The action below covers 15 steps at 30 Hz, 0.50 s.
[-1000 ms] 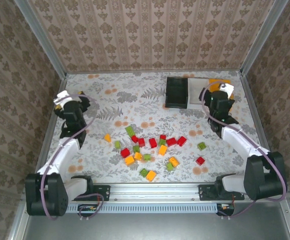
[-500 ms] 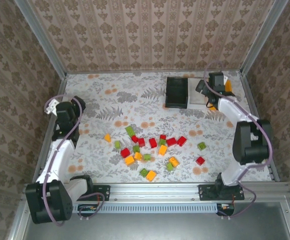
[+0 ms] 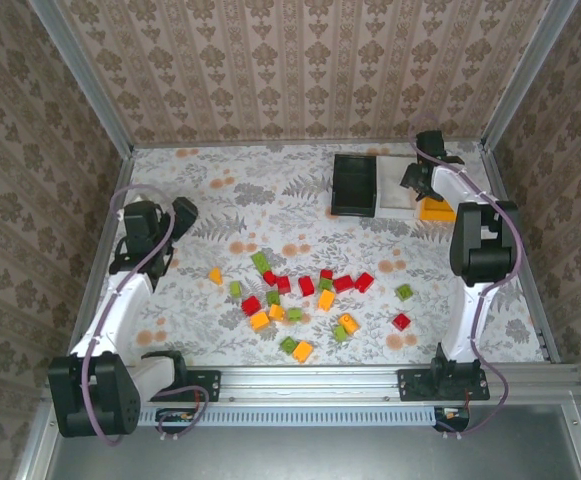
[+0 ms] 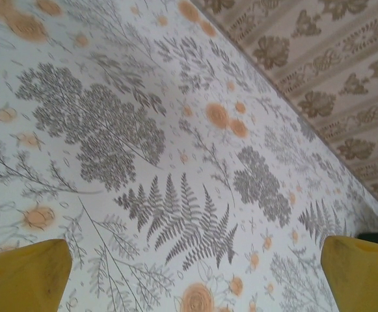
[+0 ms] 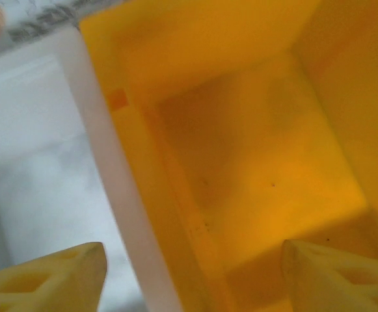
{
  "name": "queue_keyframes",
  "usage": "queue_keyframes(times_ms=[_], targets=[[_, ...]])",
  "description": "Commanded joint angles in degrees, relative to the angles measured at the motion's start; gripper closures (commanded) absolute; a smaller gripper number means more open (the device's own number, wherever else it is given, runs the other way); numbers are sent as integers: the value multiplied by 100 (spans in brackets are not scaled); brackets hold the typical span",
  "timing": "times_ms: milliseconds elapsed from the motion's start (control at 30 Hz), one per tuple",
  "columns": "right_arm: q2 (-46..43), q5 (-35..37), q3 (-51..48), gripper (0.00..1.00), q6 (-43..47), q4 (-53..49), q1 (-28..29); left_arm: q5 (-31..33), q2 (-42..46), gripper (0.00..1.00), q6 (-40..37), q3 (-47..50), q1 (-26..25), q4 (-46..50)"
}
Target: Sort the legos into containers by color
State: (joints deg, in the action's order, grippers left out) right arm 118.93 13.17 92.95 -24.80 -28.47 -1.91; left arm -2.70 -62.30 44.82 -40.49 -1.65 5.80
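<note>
orange bin (image 5: 260, 149) under right end effector (image 5: 189, 279) — parted, seemingly empty.

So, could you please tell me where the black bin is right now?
In the top external view, the black bin stands at the far side of the table, right of centre, its right wall against the white bin.

The orange-yellow bin (image 5: 241, 162) is smooth, faintly glossy plastic, and the floral table cover (image 4: 143, 130) looks matt.
</note>
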Motion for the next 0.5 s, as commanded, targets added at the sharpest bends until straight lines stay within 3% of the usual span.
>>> queue_keyframes(times_ms=[0, 267, 400, 467], targets=[[321, -230, 343, 38, 106, -589, 7, -189, -48, 0, -34, 36, -82, 221], [237, -594, 57, 72, 220, -305, 106, -259, -63, 0, 9, 19, -194, 238], [77, -674, -92, 97, 301, -250, 352, -249, -21, 0, 43, 34, -308, 288], [-54, -625, -237, 100, 268, -105, 531, -232, 37, 0, 51, 52, -357, 322]])
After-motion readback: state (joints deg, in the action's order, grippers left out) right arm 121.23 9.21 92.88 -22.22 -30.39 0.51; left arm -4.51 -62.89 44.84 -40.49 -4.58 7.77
